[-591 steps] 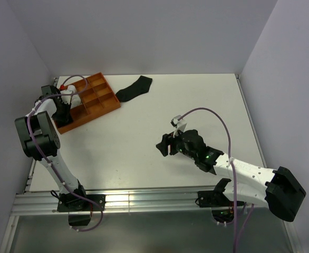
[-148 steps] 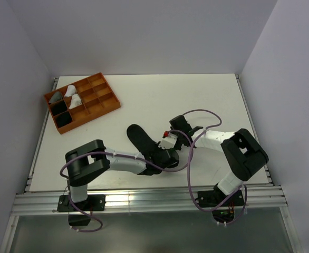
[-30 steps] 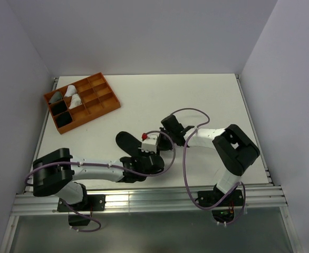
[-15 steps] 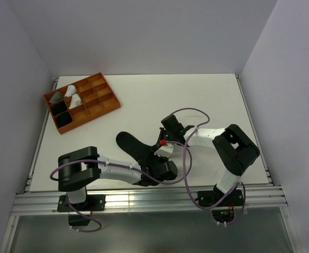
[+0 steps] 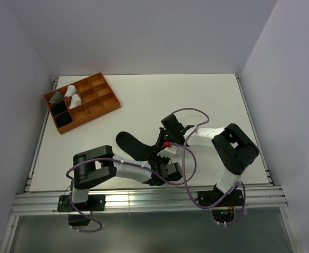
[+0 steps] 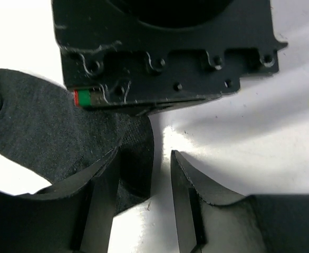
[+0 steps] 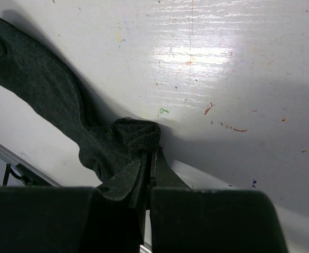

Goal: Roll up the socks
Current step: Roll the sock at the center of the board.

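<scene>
A black sock (image 5: 129, 143) lies flat on the white table, its toe toward the back left. My right gripper (image 5: 163, 143) is shut on the sock's bunched near end (image 7: 136, 134), and the rest of the sock (image 7: 44, 89) trails off to the upper left. My left gripper (image 5: 158, 159) sits just in front of the right one, its jaws open. In the left wrist view its left finger (image 6: 104, 179) rests over the sock's edge (image 6: 38, 121), its right finger (image 6: 189, 184) stands on bare table, and the right gripper's black body (image 6: 165, 47) fills the top.
An orange divided tray (image 5: 94, 98) stands at the back left. It holds a grey roll (image 5: 55, 97), two white rolls (image 5: 73, 95) and two black rolls (image 5: 64, 120). Purple cables loop over both arms near the sock.
Over the last second my left arm swung its elbow rightward and the left gripper slid right, closing in just in front of the right gripper. The right gripper and sock have barely moved.
</scene>
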Robot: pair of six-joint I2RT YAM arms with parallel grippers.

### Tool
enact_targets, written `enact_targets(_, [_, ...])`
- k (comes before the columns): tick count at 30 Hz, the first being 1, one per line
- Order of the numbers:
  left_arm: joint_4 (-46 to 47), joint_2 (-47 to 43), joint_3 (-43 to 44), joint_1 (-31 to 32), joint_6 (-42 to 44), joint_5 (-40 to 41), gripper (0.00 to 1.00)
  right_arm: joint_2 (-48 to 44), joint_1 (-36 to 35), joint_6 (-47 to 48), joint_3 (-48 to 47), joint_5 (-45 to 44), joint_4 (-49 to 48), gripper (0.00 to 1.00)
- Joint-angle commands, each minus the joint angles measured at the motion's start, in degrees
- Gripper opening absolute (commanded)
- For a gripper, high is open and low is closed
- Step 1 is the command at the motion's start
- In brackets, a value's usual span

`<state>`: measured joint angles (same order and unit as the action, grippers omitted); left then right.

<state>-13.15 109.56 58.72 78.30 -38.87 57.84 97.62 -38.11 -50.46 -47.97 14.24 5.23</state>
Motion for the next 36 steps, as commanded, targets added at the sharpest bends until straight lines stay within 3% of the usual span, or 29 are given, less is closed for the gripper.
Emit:
enact_targets(1, [-7.1,1.7,2.3,-1.0,-4.4,0.3,0.47,1.5,-0.3,1.0,-0.2,-1.1,2.3,0.0])
enact_targets(4, [-9.9,2.5,2.6,-1.0,-6.2,-0.4,0.42,1.7,-0.2,0.7,-0.1,-0.4,1.7,0.0])
enact_targets(10, [-14.1,2.9,1.8,-1.7,-10.1,-2.1,0.22,1.3,0.4,0.4,0.5,0.6,0.4,0.0])
enact_targets(11, [-14.3,2.8,1.6,-2.0,-10.4,-2.3,0.12,1.3,0.5,0.1,0.7,1.0,0.0,0.0])
enact_targets(13, [-14.1,1.6,0.8,-2.2,-10.9,-2.9,0.0,0.7,1.0,-0.3,2.0,1.9,-2.8,0.0])
enact_targets(16, [-12.9,-1.0,-0.4,-2.5,-10.5,-3.9,0.0,-1.7,2.3,-1.3,4.4,3.9,-8.1,0.0])
enact_targets(23, [0.8,-12.9,-7.9,-7.5,-5.2,-18.4,0.0,-9.5,4.1,-2.9,9.5,4.6,-18.3,0.28])
enact_targets(26, [4.8,-17.2,-10.5,-10.1,-5.7,-25.8,0.0,-13.6,4.5,-4.4,12.2,3.0,-22.0,0.32])
enact_targets(28, [7.2,-19.6,-12.3,-11.1,-6.7,-29.2,0.0,-16.6,4.6,-5.0,14.4,0.8,-24.0,0.33])
enact_targets(32, [10.1,-22.1,-15.1,-14.0,-10.0,-36.0,0.0,-19.9,4.6,-6.1,17.8,-0.9,-27.3,0.44])
enact_targets(36, [12.6,-24.5,-18.7,-16.7,-15.7,-41.7,0.0,-19.2,4.4,-6.8,19.7,0.1,-28.5,0.46])
